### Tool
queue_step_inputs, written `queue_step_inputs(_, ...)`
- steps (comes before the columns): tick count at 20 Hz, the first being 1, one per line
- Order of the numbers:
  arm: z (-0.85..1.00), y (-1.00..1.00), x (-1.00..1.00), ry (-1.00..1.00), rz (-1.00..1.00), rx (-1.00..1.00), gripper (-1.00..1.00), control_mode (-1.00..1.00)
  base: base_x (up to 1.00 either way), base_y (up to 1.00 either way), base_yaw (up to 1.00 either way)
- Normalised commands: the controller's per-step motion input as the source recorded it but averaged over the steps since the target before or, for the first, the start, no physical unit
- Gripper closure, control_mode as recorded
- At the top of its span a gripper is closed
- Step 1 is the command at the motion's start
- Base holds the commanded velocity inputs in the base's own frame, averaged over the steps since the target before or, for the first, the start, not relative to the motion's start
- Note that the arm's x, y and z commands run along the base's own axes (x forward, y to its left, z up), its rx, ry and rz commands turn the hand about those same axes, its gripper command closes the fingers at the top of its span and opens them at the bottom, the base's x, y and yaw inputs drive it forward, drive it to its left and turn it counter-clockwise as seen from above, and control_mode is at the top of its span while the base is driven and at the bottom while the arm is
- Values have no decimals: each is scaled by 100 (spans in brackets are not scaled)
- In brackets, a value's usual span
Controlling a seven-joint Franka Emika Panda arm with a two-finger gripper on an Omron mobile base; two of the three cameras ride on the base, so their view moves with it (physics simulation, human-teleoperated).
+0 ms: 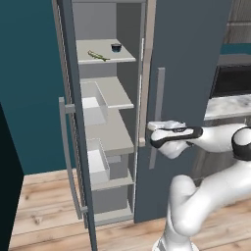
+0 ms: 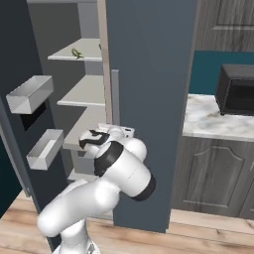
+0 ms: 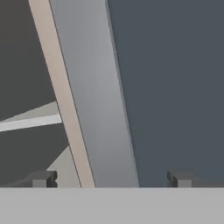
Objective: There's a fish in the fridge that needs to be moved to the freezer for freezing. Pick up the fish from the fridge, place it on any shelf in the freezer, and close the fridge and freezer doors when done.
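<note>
While the gripper (image 3: pixel 109 178) stands wide open with nothing in it, square it up on the handle (image 3: pixel 100 109) of the fridge door (image 1: pixel 191 73) before you close. In the hand view the pale bar runs straight ahead of the hand and passes between the two finger tips (image 3: pixel 41 178), with a gap on each side, so you are lined up but not yet gripping.

The bar leans across that view, which suggests the hand is rolled against it; turn the wrist until the bar runs parallel to the fingers, or the pads will likely bite on an edge. Push forward until the bar sits deep between the fingers, then close.

Just beside the hand's left finger lies the tan door edge (image 3: pixel 61 96), and beyond it the open freezer (image 1: pixel 105 93); keep that finger off the edge.

The fish, I judge, lies behind this shut door. Pull in an arc around the hinge on the hand's far right, not straight back.
</note>
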Motion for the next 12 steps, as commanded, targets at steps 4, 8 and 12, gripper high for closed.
queue_step_inputs(4, 84, -30, -59, -11, 0, 12, -100, -100, 0, 0, 0)
queue_step_inputs(8, 94, -18, -98, -25, 0, 10, -100, -100, 0, 0, 0)
queue_step_inputs(12, 100, -12, -79, -26, 0, 6, -100, -100, 0, 0, 0)
